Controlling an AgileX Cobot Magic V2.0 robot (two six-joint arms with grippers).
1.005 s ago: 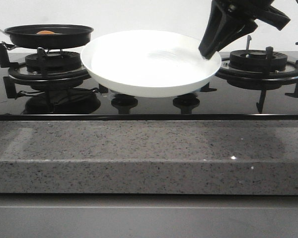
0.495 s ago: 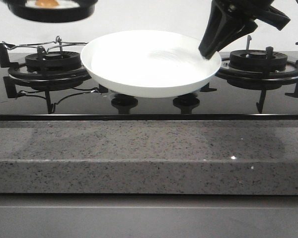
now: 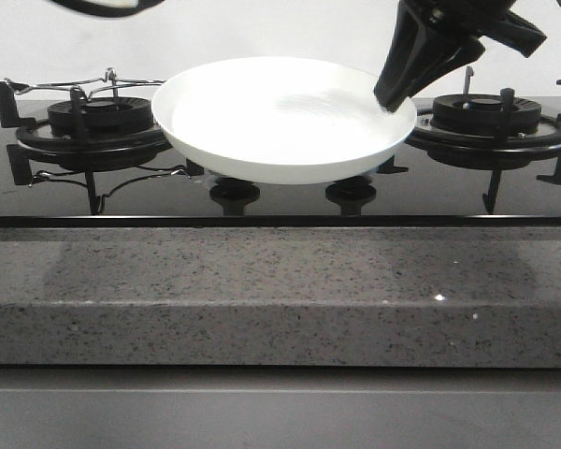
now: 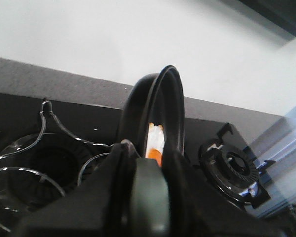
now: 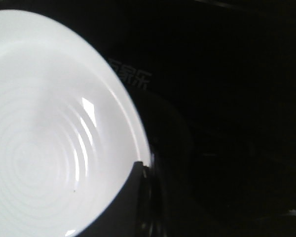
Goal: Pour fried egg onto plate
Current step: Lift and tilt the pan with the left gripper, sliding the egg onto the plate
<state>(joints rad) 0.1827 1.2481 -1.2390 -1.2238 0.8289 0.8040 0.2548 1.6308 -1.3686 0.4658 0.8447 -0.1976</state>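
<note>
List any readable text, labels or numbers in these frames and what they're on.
Faint light Chinese characters, roughly three, printed on the black glass stovetop beside the plate in the right wrist view: too dim and blurred to read with confidence.
No other text: none on the frying pan, burners, granite counter edge or the pincers.

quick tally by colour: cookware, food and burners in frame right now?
White: 1, the plate
Black: 3, the frying pan, the left burner, the right burner
White with orange yolk: 1, the fried egg, seen only in the left wrist view, inside the pan
Total: 5
</note>
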